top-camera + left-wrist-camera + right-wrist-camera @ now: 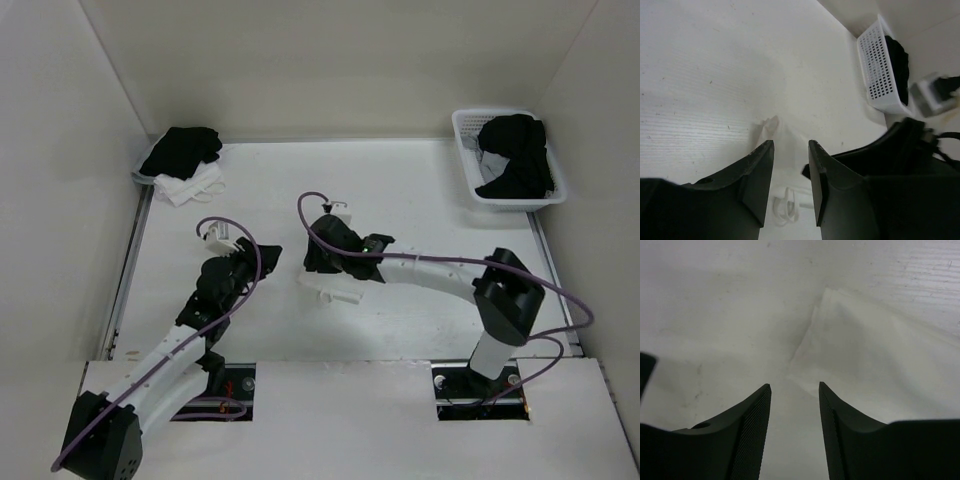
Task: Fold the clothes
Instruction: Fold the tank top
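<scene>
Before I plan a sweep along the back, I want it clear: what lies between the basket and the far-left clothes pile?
Nothing; the top view shows bare table between the basket and the clothes pile.

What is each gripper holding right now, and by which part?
Nothing. The left gripper and the right gripper both stand open with empty gaps. The white camisole lies loose beneath the right one.

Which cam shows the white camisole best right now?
Right wrist: the camisole covers the right part of the frame, with its fold edges and corner clear. Top external shows only a faint pale edge of it, white on white. Left wrist catches its strap loops and part of its body.
</scene>
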### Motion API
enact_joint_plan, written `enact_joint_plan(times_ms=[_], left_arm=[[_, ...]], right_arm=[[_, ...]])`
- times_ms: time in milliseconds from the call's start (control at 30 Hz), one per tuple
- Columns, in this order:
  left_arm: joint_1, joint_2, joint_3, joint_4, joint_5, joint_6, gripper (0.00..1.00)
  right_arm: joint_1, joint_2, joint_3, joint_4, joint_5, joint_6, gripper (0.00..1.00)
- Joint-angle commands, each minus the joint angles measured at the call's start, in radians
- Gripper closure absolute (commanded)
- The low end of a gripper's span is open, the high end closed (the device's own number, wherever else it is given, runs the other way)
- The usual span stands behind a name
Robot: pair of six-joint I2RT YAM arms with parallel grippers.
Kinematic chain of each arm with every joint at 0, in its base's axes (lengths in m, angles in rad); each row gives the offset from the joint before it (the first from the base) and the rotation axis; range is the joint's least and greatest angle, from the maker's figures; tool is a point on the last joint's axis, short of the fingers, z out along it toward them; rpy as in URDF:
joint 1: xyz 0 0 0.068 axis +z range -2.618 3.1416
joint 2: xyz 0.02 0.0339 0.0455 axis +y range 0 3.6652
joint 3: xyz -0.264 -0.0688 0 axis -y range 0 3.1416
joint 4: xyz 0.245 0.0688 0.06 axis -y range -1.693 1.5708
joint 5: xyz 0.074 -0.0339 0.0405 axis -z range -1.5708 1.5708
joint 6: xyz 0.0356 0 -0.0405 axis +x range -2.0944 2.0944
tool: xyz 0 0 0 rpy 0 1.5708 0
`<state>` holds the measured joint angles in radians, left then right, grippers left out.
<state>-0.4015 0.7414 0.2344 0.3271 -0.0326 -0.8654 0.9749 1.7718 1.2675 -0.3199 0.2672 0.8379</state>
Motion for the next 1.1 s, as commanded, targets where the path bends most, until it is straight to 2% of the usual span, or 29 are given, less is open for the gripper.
enact_joint_plan(times_ms=[0,67,133,167,233,367,467,533,600,733,800,900,967,1000,1067], left_arm=[[-0.027,0.053,0.034,0.052,0.014,0.002,0.68],[-0.058,0.097,0.049,0.076,0.008,0.003,0.68],[-0.090,0.131,0.059,0.089,-0.006,0.008,0.67],[-0.098,0.138,0.062,0.083,-0.016,0.012,0.66],[-0.099,0.135,0.056,0.066,-0.036,0.023,0.65],[-0.070,0.122,0.042,-0.032,-0.076,0.049,0.59],[-0.038,0.108,0.025,-0.097,-0.090,0.055,0.56],[-0.020,0.092,0.008,-0.126,-0.095,0.060,0.54],[-0.006,0.078,0.003,-0.167,-0.086,0.069,0.53],[-0.001,0.053,0.008,-0.249,-0.095,0.088,0.51],[0.010,0.036,0.005,-0.272,-0.096,0.086,0.50],[0.025,0.020,-0.001,-0.281,-0.087,0.074,0.49],[0.010,0.013,0.000,-0.272,-0.082,0.060,0.49],[-0.009,0.013,0.006,-0.263,-0.082,0.055,0.50],[-0.068,0.019,0.023,-0.223,-0.093,0.051,0.53]], right_arm=[[0.005,-0.185,-0.071,0.117,0.020,0.006,0.56],[0.000,-0.285,-0.179,0.174,0.041,0.000,0.68],[-0.020,-0.392,-0.305,0.220,0.079,-0.008,0.86],[-0.031,-0.450,-0.369,0.243,0.104,-0.010,0.92],[-0.047,-0.569,-0.500,0.303,0.151,-0.020,0.96],[-0.161,-0.776,-0.719,0.415,0.179,-0.022,0.94],[-0.305,-0.854,-0.806,0.494,0.120,-0.039,0.85],[-0.403,-0.847,-0.820,0.562,0.052,-0.059,0.79],[-0.481,-0.806,-0.809,0.622,-0.021,-0.066,0.65],[-0.574,-0.683,-0.772,0.745,-0.088,-0.082,0.41],[-0.597,-0.614,-0.755,0.798,-0.095,-0.098,0.36],[-0.611,-0.522,-0.760,0.855,-0.105,-0.102,0.35],[-0.608,-0.488,-0.764,0.858,-0.132,-0.097,0.41],[-0.608,-0.482,-0.764,0.860,-0.144,-0.102,0.46],[-0.601,-0.473,-0.766,0.855,-0.169,-0.106,0.65]])
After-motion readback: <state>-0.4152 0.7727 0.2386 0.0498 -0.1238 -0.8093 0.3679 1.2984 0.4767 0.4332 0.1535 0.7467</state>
